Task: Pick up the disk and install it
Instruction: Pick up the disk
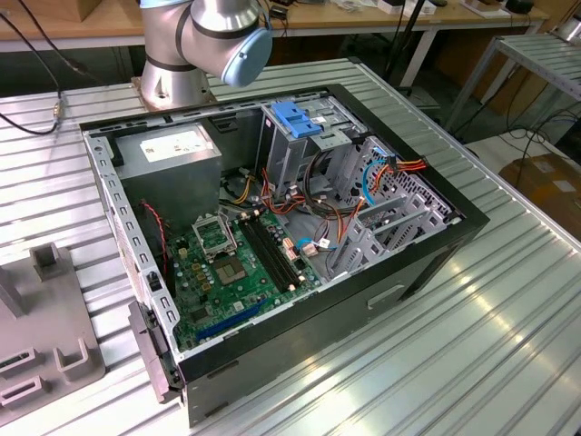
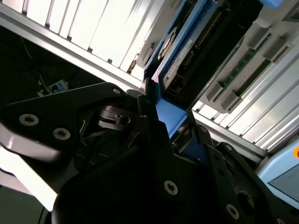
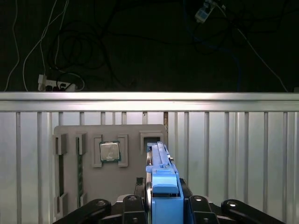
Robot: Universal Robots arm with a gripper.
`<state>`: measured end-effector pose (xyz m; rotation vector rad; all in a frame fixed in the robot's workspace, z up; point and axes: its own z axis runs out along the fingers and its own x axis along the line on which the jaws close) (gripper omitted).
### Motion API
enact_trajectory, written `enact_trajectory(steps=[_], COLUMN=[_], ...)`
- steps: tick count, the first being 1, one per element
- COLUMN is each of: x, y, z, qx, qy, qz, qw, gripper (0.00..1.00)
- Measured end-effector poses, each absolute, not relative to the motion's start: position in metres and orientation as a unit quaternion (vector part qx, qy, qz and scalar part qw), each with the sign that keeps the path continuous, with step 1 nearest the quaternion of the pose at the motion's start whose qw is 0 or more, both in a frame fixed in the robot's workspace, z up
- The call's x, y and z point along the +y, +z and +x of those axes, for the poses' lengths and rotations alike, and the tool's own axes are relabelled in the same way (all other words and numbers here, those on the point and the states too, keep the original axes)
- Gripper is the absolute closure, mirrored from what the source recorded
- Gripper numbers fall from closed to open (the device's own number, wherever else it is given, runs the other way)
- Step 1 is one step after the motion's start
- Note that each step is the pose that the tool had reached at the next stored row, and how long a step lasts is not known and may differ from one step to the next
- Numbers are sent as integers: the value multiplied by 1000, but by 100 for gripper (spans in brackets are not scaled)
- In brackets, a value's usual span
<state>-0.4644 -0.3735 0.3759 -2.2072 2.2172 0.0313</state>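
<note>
While the gripper [image 3: 163, 205] pinches the disk [image 3: 161, 168] edge-on by its blue frame, over the grey parts tray [image 3: 133, 161], I reckon that thin grip could let it twist, then jam entering the drive cage [image 1: 283, 154].

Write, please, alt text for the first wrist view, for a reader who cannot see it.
The hand grips the disk, a blue-framed drive seen edge-on. Beyond it, a grey tray holding a processor chip lies on a slatted metal table, with cables in the dark past the table's edge.
</note>
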Motion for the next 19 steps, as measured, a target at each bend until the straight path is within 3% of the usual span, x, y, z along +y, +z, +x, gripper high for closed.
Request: enact_trajectory(steps=[19], x=[-374], y=[399], z=[-464], qx=[709], qy=[10], qz=[-705], qw=[6], gripper=[63])
